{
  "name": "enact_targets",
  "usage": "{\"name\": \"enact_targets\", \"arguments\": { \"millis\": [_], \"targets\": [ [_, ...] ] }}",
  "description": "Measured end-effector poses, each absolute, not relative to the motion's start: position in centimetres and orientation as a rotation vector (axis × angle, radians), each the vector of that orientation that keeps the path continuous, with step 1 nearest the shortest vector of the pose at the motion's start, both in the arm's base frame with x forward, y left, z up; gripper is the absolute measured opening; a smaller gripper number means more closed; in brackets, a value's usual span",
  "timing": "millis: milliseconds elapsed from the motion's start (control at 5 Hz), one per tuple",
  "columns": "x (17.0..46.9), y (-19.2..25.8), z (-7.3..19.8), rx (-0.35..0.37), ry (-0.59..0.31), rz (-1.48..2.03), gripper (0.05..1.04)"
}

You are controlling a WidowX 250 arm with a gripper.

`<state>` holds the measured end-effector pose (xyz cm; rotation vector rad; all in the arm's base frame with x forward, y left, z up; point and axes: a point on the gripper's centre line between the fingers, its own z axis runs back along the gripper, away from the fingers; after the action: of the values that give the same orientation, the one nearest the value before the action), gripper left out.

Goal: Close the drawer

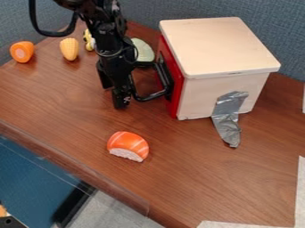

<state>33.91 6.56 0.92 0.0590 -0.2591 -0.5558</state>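
The red drawer (174,105) sits at the pale box's (223,46) side, seemingly almost shut. The claw (113,95) is right by the black handle (148,96); open or closed, I cannot tell. Snagging that handle when backing off could pull the drawer open

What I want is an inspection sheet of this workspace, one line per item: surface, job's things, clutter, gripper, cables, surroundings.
Surface: brown wood-look table, white sheets at its near right edge.
Job's things: box with red drawer front against or close to it; fully shut or not, cannot tell. Tape hangs from its side.
Clutter: sushi in front; carrot, corn, yellow-and-white toy and pale green toy behind.
Gripper: black, low beside the drawer's handle; gripper upright-ish.
Cables: black cable loops beside the arm.
Surroundings: blue-grey partition, grey floor.
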Motion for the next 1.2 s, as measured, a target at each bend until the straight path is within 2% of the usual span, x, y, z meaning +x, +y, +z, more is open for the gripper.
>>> {"name": "enact_targets", "arguments": {
  "millis": [400,600,1200],
  "targets": [
    [33.93,6.43,0.85,0.083,-0.251,-0.465,1.001],
    [33.66,6.26,0.87,0.093,-0.188,-0.438,1.001],
    [33.55,5.64,0.77,0.042,-0.175,-0.390,1.001]
  ]
}}
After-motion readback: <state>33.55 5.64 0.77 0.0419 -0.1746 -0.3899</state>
